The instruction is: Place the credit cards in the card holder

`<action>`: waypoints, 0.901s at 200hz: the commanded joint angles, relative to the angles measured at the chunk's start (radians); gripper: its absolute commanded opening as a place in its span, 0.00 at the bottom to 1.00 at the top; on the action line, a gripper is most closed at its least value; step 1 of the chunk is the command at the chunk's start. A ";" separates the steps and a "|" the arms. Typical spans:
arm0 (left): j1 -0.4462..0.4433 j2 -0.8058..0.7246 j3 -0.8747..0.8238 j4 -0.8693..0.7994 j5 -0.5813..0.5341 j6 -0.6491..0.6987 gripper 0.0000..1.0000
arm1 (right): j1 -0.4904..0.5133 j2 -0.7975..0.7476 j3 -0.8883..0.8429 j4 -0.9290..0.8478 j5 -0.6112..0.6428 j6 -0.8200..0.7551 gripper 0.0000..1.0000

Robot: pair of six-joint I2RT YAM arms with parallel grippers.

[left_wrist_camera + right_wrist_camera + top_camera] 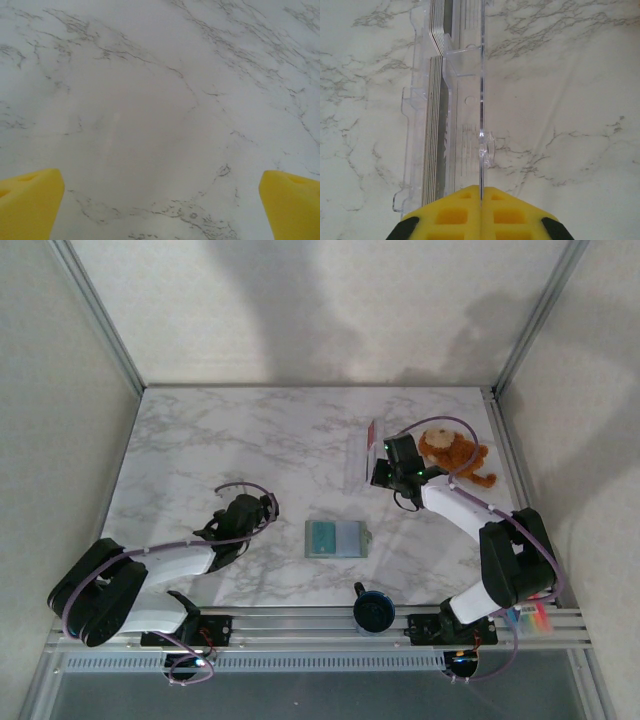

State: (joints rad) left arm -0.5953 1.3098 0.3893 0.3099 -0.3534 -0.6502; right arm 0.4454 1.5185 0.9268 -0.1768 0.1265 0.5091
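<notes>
White marble-veined table [250,440] — boxed in by plain pale walls [300,300], softly shadowed.

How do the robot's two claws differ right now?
The left gripper has its jaws wide apart. The right gripper has them shut, pinching a thin wall of the clear card rack. The left gripper hangs over the bare marble table, holding nothing. The right gripper is at the rack, near the plush toy. Both have yellow fingers.

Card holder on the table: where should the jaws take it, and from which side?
The card holder lies flat and open on the table, so probably come from above, jaws spanning its shorter width, closing on the near and far long edges.
</notes>
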 commanded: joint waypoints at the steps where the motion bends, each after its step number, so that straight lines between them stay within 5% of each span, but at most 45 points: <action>1: -0.011 -0.021 0.001 -0.012 -0.039 0.007 1.00 | -0.010 0.025 -0.025 0.008 -0.034 -0.010 0.07; 131: -0.047 -0.006 0.035 -0.048 -0.096 0.009 1.00 | -0.058 -0.053 0.050 -0.129 -0.085 -0.111 0.37; 180: -0.049 -0.025 0.020 -0.045 -0.103 0.003 1.00 | -0.059 -0.031 0.173 -0.238 -0.152 -0.171 0.57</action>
State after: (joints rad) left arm -0.6346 1.3090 0.4004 0.2874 -0.4129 -0.6502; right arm 0.3923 1.4883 1.0119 -0.3302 0.0120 0.3885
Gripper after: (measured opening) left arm 0.995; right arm 0.538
